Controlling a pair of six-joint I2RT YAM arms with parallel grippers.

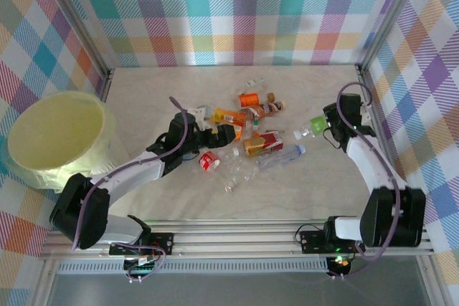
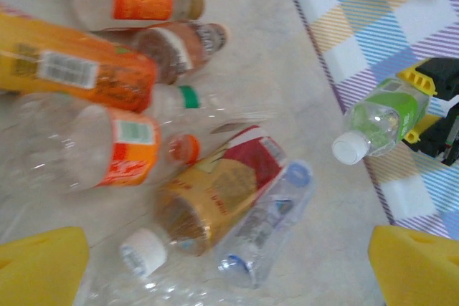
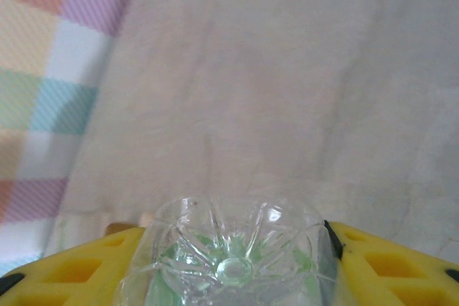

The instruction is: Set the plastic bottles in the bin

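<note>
With your right gripper (image 3: pixel 233 238) clamped on the clear green-labelled plastic bottle (image 2: pixel 380 116) and your left gripper (image 2: pixel 229 266) wide apart, you needed a slow, level lift.

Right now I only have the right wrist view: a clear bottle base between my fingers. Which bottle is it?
Observer: The green-labelled bottle, white-capped, held in the air to the right of the pile of bottles, apart from it.
Operator: Where is the bin from there?
Observer: The bin stands at the far left, beyond the left arm.
Operator: Anything between me and it?
Observer: The left fingers hover wide open over the pile, which lies on the line from you to the bin.
</note>
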